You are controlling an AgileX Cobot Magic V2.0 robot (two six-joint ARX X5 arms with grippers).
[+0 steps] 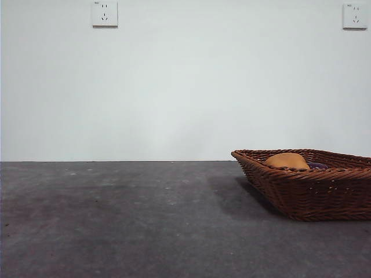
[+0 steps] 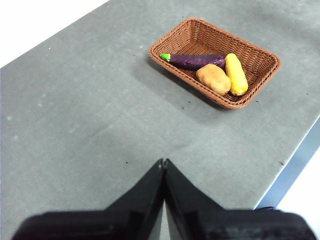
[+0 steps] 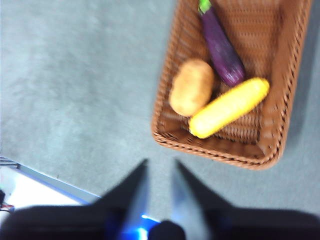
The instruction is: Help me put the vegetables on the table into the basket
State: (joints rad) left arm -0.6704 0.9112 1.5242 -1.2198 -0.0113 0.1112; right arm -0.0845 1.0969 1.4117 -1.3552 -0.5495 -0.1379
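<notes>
With the potato point(image 2: 214, 79), eggplant point(image 2: 196, 61) and yellow piece point(image 2: 236, 74) already lying in the basket point(image 2: 260, 54), little can be spoiled — unless the basket is knocked by the left hand point(image 2: 163, 162), pressed shut, or the slightly parted, empty right hand point(image 3: 160, 165).

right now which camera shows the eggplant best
The left wrist view: the eggplant lies sharp and whole in the basket, green stem included. The right wrist view shows it whole too, but blurred. The front view shows only a purple sliver behind the potato, above the rim.
</notes>
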